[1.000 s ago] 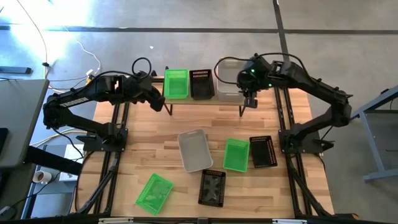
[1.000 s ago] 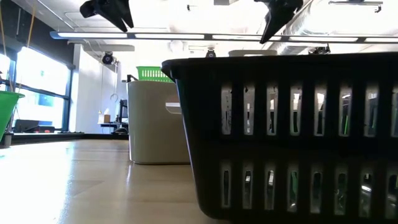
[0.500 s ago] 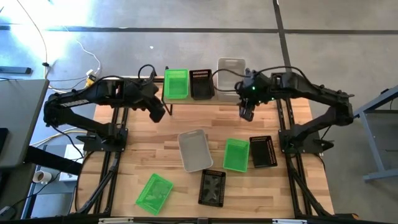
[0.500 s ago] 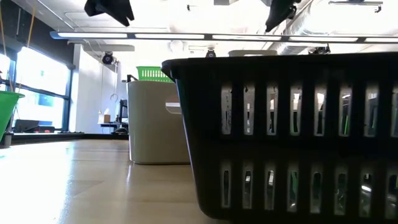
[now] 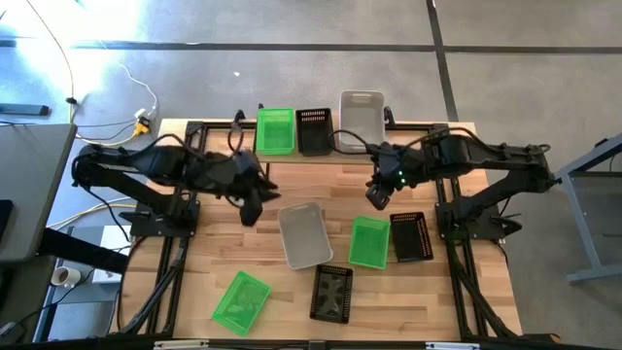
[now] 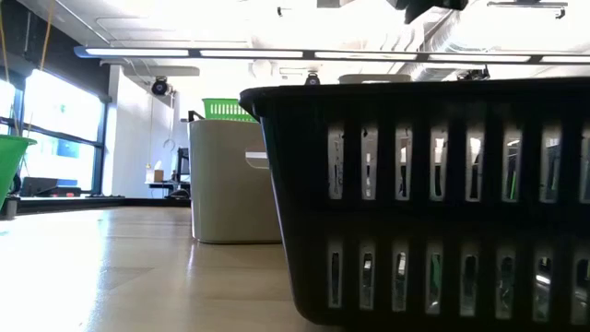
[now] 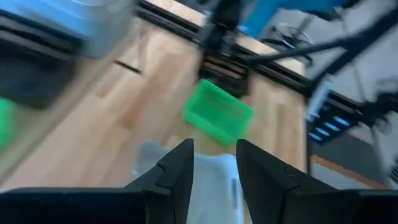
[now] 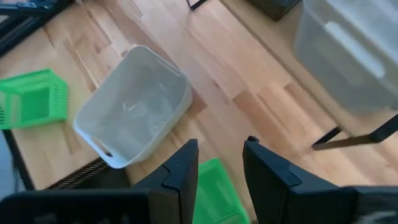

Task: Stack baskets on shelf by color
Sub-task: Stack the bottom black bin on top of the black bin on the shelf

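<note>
While both arms hang over the desk (image 5: 224,233), you have three baskets up on the shelf (image 5: 321,156) at the desk's far edge: a green basket (image 5: 275,130), a black basket (image 5: 314,130) touching it, then a grey basket (image 5: 361,119) sitting further back than the other two.

Loose grey basket (image 5: 302,234) lies near the desk's middle; take it as your landmark.
- Left pincer (image 5: 249,207): just off its left far corner, above the wood. Left wrist view shows fingers parted narrowly, nothing between them.
- Right pincer (image 5: 376,197): off its right far side, above a second green basket (image 5: 369,241). Fingers slightly apart, empty.
- Second black basket (image 5: 410,237): right of that green one, just beside it.
- Third black basket (image 5: 332,293): nearer you than the landmark, slightly right.
- Third green basket (image 5: 240,300): nearer you, to the left, tilted.

Low view: black basket wall fills the frame's right half.
</note>
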Controlling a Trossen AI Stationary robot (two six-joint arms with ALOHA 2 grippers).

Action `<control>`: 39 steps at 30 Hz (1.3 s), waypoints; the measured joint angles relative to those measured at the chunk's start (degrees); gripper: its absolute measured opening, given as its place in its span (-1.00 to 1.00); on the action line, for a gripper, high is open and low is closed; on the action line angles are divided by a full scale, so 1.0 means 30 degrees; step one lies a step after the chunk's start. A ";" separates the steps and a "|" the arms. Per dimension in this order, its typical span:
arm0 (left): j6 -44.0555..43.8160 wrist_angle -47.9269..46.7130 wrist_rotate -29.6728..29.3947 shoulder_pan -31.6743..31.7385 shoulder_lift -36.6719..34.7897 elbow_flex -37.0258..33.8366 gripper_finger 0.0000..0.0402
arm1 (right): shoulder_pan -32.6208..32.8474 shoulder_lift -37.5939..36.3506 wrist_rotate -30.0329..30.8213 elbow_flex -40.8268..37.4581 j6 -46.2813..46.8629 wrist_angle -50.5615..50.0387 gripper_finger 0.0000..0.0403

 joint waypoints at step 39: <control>0.3983 0.8493 -0.1102 -0.7100 1.1073 0.0001 -0.44 | 0.2131 0.0015 0.3992 -0.0022 0.2879 -0.0721 -0.44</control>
